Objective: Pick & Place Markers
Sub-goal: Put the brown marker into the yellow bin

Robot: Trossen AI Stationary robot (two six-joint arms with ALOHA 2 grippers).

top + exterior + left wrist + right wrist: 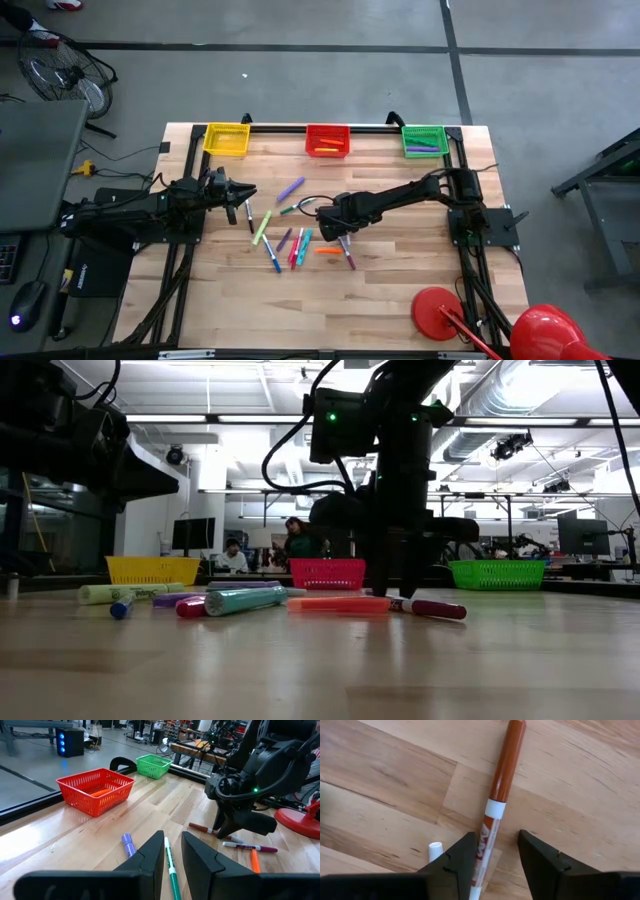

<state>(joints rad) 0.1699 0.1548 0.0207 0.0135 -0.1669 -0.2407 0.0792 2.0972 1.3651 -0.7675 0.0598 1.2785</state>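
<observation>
Several markers (290,240) lie loose on the middle of the wooden table, among them a purple one (291,189), a light green one (259,228) and an orange one (328,251). My right gripper (495,837) is down at the table, open. Its fingers stand on either side of a brown marker (506,765) that lies flat on the wood; I cannot tell whether one finger touches it. My left gripper (172,837) hovers above the table's left part, open by a narrow gap. A green marker (172,870) shows on the table beyond that gap.
Three mesh baskets stand along the far edge: yellow (227,138), red (327,140) with orange items inside, green (424,140) with a purple one. A maroon-capped marker (250,848) lies close to my right gripper. A red stand (437,310) sits at the near right corner. People sit in the room behind.
</observation>
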